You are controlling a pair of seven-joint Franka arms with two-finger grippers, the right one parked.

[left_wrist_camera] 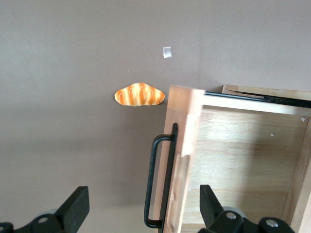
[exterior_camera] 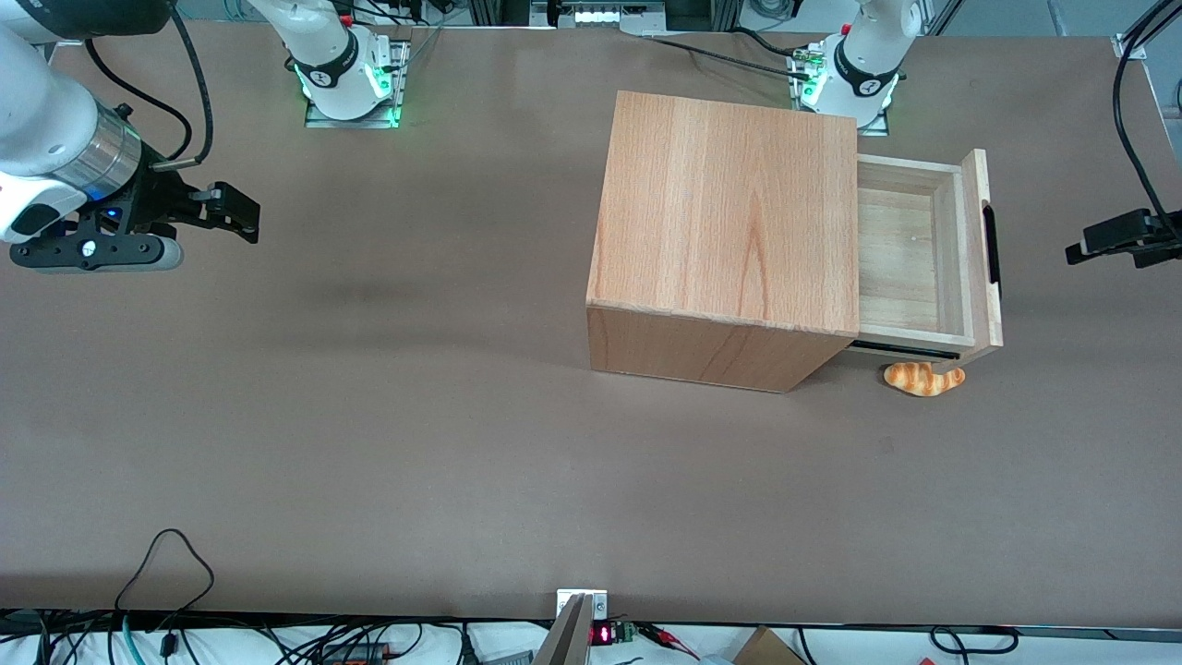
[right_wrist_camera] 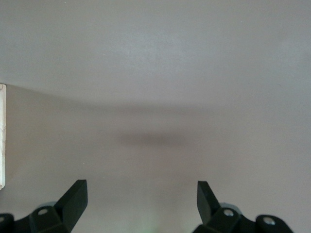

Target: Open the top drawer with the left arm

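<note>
Top drawer (exterior_camera: 914, 259) stood pulled well out of the cabinet (exterior_camera: 725, 240), directly under the claw (left_wrist_camera: 141, 213), which hung wide open and empty above the black bar handle (left_wrist_camera: 158, 182), handle lengthwise between its fingers. Farther off lay a toy croissant (left_wrist_camera: 139, 94). No writing was readable.

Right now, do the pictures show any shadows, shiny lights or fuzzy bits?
Front view: soft even light, green glow at the arm bases, a faint shadow under the light-wood top drawer, pulled out. Left wrist view: the drawer's near front edge looks fuzzy, the orange striped bread toy sharp, the open black two-finger gripper above the slim black bar handle. Right wrist view: one blurry dark shadow on the brown table.
</note>
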